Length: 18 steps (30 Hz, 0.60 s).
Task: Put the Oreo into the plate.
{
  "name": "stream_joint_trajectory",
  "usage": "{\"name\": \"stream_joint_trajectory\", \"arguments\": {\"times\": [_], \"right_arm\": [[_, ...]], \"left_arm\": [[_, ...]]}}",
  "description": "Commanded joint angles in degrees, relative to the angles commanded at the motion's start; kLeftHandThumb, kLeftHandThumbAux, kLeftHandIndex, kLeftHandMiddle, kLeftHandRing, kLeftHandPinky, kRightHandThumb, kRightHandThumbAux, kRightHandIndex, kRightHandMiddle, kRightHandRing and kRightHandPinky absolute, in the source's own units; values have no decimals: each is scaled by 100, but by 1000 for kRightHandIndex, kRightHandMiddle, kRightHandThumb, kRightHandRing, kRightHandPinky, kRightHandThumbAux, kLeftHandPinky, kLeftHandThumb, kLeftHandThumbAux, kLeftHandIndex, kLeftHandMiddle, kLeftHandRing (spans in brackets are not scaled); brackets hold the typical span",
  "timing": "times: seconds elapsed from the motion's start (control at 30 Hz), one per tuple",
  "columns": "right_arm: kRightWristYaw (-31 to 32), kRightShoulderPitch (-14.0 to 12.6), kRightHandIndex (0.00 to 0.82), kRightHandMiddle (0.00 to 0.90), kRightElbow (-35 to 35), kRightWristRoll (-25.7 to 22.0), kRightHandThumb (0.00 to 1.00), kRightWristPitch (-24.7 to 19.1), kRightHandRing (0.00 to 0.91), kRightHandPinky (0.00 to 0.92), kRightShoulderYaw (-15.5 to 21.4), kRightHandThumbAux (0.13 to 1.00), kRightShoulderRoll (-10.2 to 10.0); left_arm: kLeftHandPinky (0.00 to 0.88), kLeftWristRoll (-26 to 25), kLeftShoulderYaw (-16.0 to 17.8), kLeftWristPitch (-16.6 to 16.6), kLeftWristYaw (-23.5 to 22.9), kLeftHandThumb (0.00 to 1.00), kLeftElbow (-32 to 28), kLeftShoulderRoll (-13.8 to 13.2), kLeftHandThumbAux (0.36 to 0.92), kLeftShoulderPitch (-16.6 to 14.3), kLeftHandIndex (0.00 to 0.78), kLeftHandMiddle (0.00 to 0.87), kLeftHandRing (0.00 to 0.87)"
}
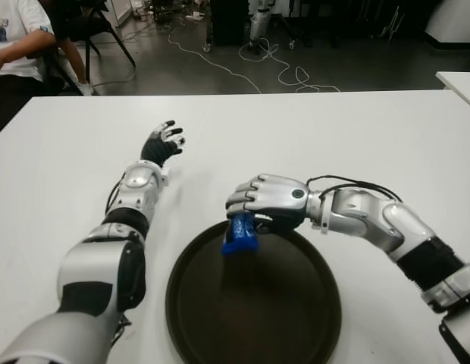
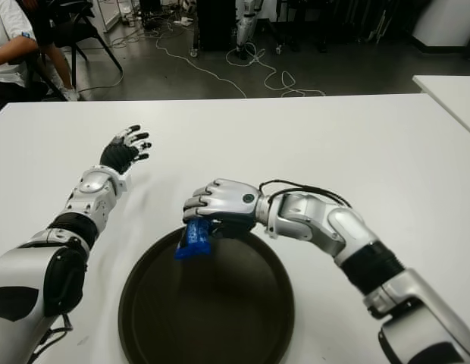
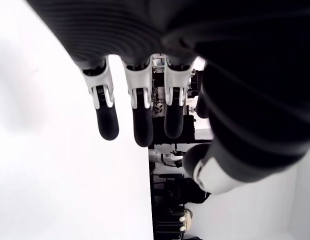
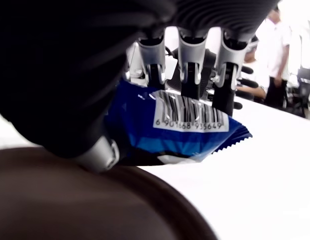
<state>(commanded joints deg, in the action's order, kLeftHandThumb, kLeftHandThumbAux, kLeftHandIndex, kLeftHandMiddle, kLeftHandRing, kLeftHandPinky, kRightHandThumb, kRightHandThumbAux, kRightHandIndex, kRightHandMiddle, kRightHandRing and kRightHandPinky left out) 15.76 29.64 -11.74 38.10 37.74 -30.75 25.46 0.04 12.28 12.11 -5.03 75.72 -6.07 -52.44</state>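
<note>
A blue Oreo packet (image 1: 240,234) hangs from my right hand (image 1: 258,203), whose fingers are shut around its upper part. The packet's lower end dangles over the far rim of the dark round plate (image 1: 280,326), just above it. In the right wrist view the packet (image 4: 180,127) shows its white barcode label, pinched between fingers and thumb, with the plate (image 4: 70,200) below. My left hand (image 1: 162,144) is stretched out over the white table (image 1: 333,129) to the far left of the plate, fingers spread and holding nothing.
A person in a white shirt (image 1: 15,38) sits beyond the table's far left corner beside a chair. Cables lie on the floor behind the table. Another white table's corner (image 1: 459,80) shows at far right.
</note>
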Motion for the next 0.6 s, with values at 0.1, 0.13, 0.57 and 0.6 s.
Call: {"name": "stream_joint_trajectory", "arguments": {"times": [0.1, 0.13, 0.57, 0.6], "right_arm": [[161, -73, 430, 739, 63, -217, 691, -125, 748, 742, 29, 726, -94], [215, -95, 430, 740, 78, -275, 690, -168, 748, 743, 36, 726, -123], [775, -537, 432, 755, 379, -1331, 687, -858, 761, 750, 257, 729, -494], [797, -580, 433, 755, 414, -1399, 687, -938, 761, 750, 285, 729, -530]], "left_arm": [[206, 5, -6, 3, 5, 0, -1, 2, 773, -1, 95, 180, 185], [208, 5, -7, 3, 7, 0, -1, 4, 775, -2, 95, 182, 186], [214, -28, 26, -5, 42, 4, -4, 19, 785, -10, 100, 191, 196], [212, -35, 31, -5, 39, 5, -4, 20, 785, -9, 99, 190, 195]]}}
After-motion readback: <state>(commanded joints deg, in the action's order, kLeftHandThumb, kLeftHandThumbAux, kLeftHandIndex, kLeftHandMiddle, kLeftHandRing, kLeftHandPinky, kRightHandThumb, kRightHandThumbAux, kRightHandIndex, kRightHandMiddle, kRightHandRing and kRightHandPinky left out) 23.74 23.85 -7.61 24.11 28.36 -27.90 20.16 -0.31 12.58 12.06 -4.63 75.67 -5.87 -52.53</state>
